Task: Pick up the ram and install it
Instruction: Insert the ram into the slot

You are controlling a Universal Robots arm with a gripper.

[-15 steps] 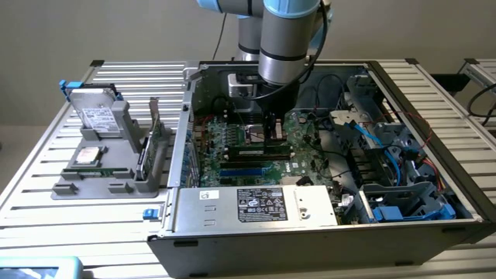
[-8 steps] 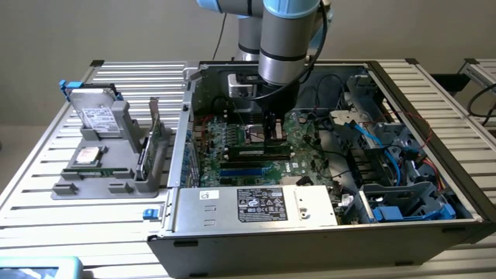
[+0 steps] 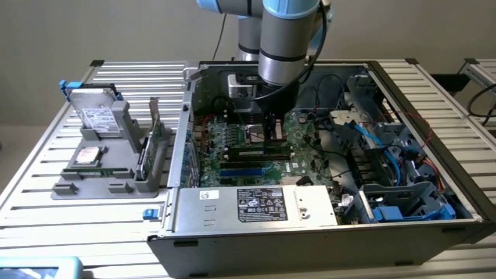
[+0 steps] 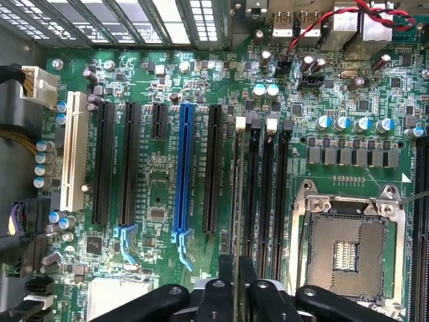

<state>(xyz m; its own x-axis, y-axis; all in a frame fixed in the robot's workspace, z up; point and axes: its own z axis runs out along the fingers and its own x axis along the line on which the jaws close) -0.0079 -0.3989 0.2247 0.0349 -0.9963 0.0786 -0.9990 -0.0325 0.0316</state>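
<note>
One ram (image 3: 248, 152) | edge-up (long axis along slots (image 4: 267, 194)) | gripper (image 4: 236, 285) near middle

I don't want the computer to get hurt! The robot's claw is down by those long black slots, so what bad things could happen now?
1. The ram stands edge-on at the gripper, along the memory slots. If it sits a little crooked, it might jam and not clip in at the white latch.
2. The open CPU socket lies right beside those slots. A sideways slip could probably scrape its bare contacts.
</note>
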